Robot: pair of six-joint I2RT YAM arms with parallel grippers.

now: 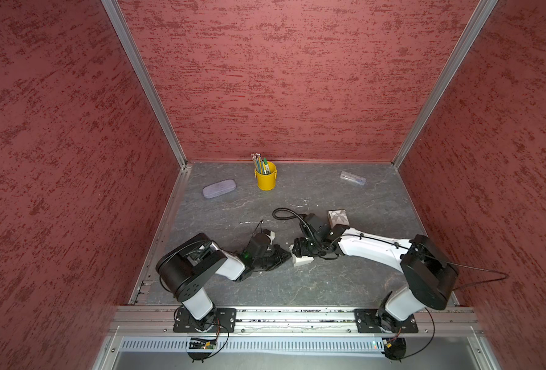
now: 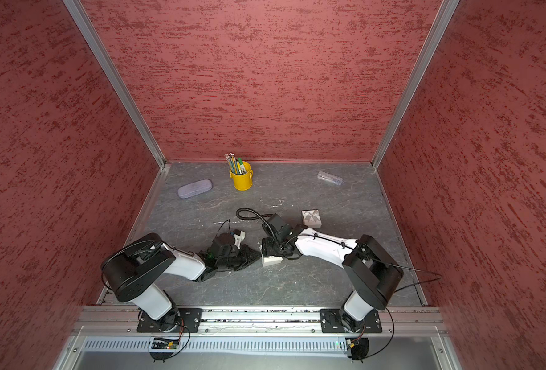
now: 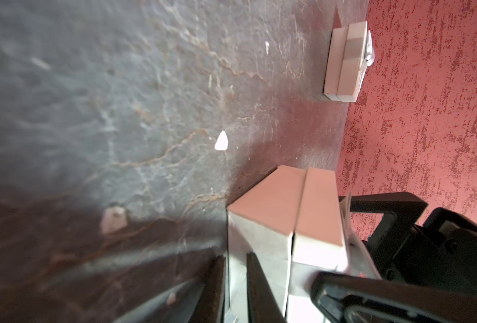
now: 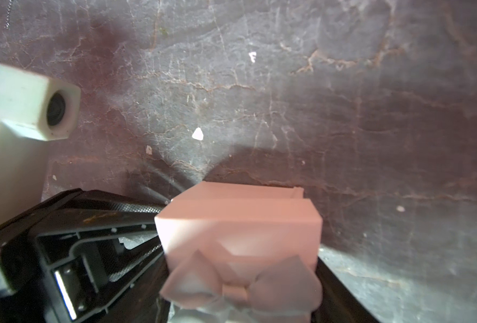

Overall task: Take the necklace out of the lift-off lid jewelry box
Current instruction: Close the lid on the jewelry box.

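White jewelry box (image 3: pixel 276 212) on grey table (image 3: pixel 120 112), left gripper (image 3: pixel 235 260) at its side

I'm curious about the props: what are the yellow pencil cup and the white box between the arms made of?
Yellow pencil cup: probably painted metal, smooth sheen, pail-style side tabs. White box: likely matte cardboard, sharp flat edges, lid seam showing.

Top cams overhead, both wrist cams near box (image 3: pixel 285 212)
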